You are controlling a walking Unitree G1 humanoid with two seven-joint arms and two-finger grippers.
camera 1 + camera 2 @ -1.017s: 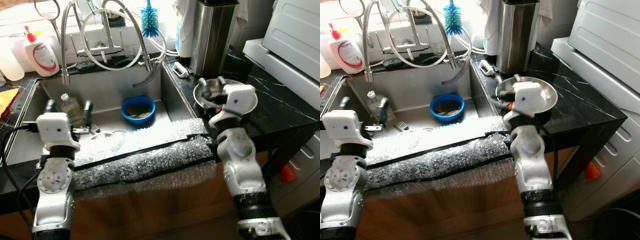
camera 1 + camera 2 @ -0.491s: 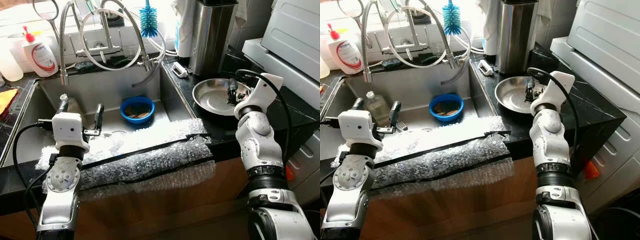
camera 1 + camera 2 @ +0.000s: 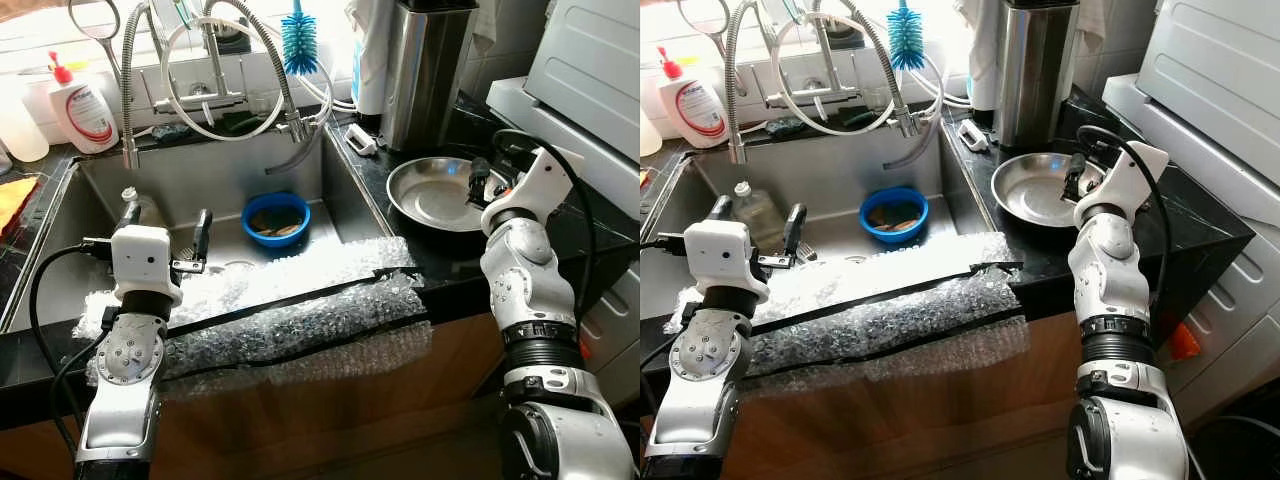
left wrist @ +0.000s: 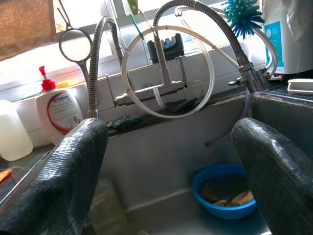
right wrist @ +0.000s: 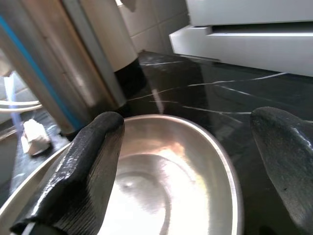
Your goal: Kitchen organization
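A shiny steel bowl (image 3: 432, 190) sits empty on the black counter to the right of the sink. My right gripper (image 3: 480, 185) hovers open over the bowl's right rim; its fingers (image 5: 88, 166) straddle the steel bowl (image 5: 161, 186) in the right wrist view. Low over the sink's left half, my left gripper (image 3: 165, 222) is open with nothing between its fingers (image 4: 68, 181). A blue bowl (image 3: 275, 215) holding brownish scraps rests on the sink floor, and the left wrist view looks toward that blue bowl (image 4: 225, 188). A clear bottle (image 3: 143, 208) stands in the sink behind the left gripper.
Bubble wrap (image 3: 290, 310) drapes over the sink's front edge. Coiled faucet hoses (image 3: 215, 80) and a blue brush (image 3: 298, 40) hang over the basin. A soap bottle (image 3: 82, 105) stands at the back left, a steel canister (image 3: 425, 70) behind the bowl, a white appliance (image 3: 590, 80) at the right.
My right arm has swung from in front of the steel bowl to its right side, gripper still over the bowl. The left gripper has shifted slightly right above the sink.
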